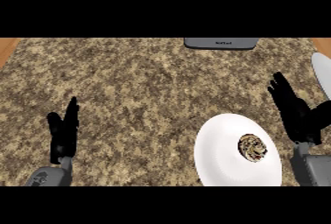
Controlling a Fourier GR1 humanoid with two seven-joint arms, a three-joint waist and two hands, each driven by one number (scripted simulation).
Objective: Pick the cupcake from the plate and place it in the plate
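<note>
Nothing is done yet: the brown swirl-topped cupcake [252, 147] sits on the large round white plate [216, 164], right of its centre. The black right hand [295, 113] hangs just off that plate's right rim, fingers straight, empty. A second white plate [322, 72] lies beyond that rim; picking and carrying remain.

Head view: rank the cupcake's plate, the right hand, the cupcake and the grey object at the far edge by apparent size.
1. cupcake's plate
2. right hand
3. grey object
4. cupcake
</note>
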